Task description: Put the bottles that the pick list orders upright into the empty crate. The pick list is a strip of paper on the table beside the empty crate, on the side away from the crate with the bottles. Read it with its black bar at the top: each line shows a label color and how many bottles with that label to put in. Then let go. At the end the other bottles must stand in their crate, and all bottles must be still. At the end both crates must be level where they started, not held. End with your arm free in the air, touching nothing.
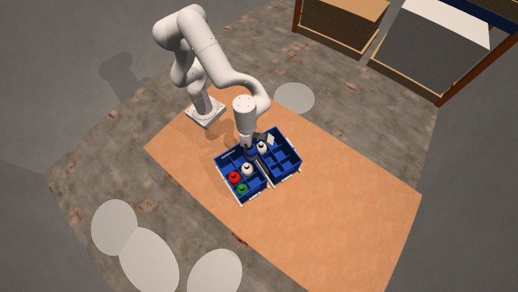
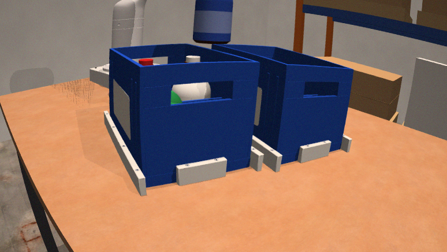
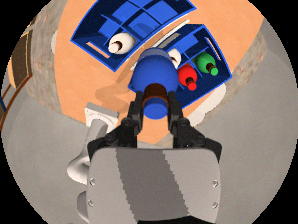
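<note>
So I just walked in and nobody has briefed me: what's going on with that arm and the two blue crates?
The arm's gripper is shut on a blue bottle by its neck, holding it in the air above the inner walls where the two crates meet. The left crate holds a red-capped bottle, a green-capped one and a white one. The right crate has one white bottle in a corner cell; its other cells look empty.
</note>
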`<state>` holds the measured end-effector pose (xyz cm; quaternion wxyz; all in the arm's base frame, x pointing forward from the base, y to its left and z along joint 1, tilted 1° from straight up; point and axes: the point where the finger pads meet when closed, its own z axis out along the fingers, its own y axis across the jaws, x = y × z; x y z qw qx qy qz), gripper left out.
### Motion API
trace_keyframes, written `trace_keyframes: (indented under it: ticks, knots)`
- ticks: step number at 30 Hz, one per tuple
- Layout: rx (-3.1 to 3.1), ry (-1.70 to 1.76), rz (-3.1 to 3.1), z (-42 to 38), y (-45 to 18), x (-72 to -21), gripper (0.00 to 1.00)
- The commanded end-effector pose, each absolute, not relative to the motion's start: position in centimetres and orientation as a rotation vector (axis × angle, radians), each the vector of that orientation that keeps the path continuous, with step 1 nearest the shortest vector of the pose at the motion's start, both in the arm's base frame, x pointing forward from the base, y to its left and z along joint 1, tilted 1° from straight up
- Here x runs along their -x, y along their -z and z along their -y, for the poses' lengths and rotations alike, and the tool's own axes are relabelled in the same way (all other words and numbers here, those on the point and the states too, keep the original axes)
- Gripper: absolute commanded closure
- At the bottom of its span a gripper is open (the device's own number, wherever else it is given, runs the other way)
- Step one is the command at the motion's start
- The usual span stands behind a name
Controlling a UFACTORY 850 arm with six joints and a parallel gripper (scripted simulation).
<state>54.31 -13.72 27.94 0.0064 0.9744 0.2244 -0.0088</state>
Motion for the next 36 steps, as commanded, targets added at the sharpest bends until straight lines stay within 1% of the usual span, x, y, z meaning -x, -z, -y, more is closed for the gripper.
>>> trace_keyframes:
  ticks: [1, 36]
  knots:
    - [-3.048, 0.025, -0.702, 13.4, -28.0, -54.7, 1.00]
    - [-3.048, 0.024, -0.702, 8.9, -27.9, -59.0, 1.00]
